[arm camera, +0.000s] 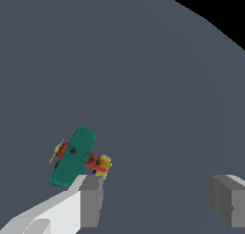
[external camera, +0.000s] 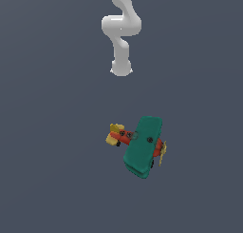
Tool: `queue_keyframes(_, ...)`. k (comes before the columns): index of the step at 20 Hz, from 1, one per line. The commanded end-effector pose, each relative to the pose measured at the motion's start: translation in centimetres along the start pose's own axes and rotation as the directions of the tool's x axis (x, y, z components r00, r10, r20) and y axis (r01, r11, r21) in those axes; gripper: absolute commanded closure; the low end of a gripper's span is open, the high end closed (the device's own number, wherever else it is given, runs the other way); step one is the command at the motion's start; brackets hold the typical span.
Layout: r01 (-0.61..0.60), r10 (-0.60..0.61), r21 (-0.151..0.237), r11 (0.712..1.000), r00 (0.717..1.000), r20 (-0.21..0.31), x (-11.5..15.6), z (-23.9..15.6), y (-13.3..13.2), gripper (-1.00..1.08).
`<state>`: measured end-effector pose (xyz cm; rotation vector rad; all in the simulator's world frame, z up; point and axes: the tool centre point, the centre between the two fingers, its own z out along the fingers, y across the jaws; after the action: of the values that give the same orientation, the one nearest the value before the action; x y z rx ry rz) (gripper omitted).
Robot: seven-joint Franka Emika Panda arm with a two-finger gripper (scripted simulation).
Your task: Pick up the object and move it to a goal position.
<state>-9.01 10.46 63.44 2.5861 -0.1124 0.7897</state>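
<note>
Nearest the wrist camera: my pincer (arm camera: 158, 199), two grey fingers (arm camera: 92, 199) standing wide apart with nothing between them; bare table (arm camera: 143, 85) shows through the gap. One finger carries a pale white housing behind it; the other appears only as a grey block at the frame's edge.

Item: toy biplane (arm camera: 74, 156), resting on the table beyond the fingertips, off to the side of the white-backed finger and outside the gap. Broad teal-green wings, red-orange body, yellow tail pointing toward the pincer, yellow propeller on the far end. Contact with the finger cannot be judged from this view.

Exterior view, same item: biplane (external camera: 142, 146) seen from above, alone on the dark grey table (external camera: 47, 132), slightly toward the exterior view's right of centre. Tail on the exterior view's left, propeller on its right. A small black wheel shows at the lower wing edge, a detail the wrist view shows too.

Exterior view, arm: white arm (external camera: 121, 32) at top centre, well apart from the biplane. My pincer's fingers are not distinguishable there.
</note>
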Motion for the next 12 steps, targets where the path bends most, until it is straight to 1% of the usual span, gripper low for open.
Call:
queue_keyframes(1,0.005,-0.005,-0.029,1.0,1.0,-0.016,0.1,-0.8,-0.8,-0.6)
queue_keyframes(12,0.032,-0.044,-0.161,0.986,0.997,-0.068,0.4,-2.8,-4.9,-0.6)
